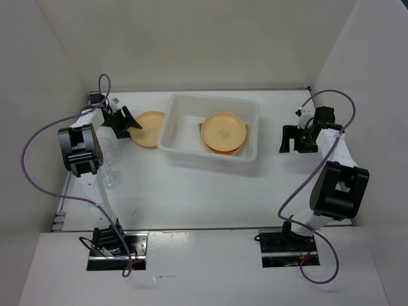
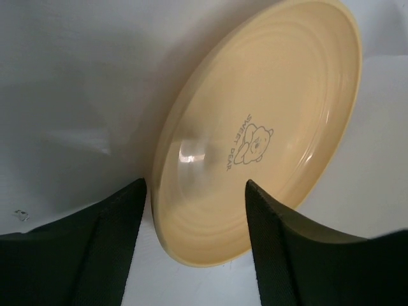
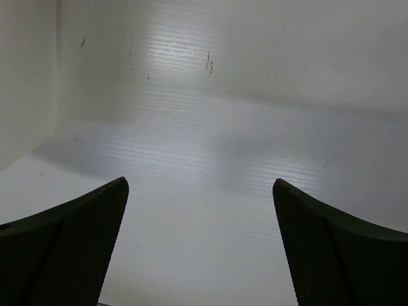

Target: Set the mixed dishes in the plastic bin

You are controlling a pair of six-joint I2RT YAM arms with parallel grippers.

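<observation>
The translucent white plastic bin [image 1: 180, 131] stands at the middle back of the table. An orange-tan plate [image 1: 223, 131] lies in its right half, and the edge of a second plate [image 1: 244, 135] shows under it. A third orange-tan plate [image 1: 152, 129] lies on the table against the bin's left side. In the left wrist view this plate [image 2: 268, 121] has a bear print. My left gripper [image 1: 131, 122] is open, its fingers [image 2: 127, 210] astride the plate's near rim. Two clear cups [image 1: 109, 152] [image 1: 111, 179] lie by the left arm. My right gripper [image 1: 291, 141] is open and empty, right of the bin.
White walls close in the table at the back, left and right. The left arm's purple cable [image 1: 38, 137] loops along the left edge. The right wrist view shows only bare white table between its fingers [image 3: 95, 217].
</observation>
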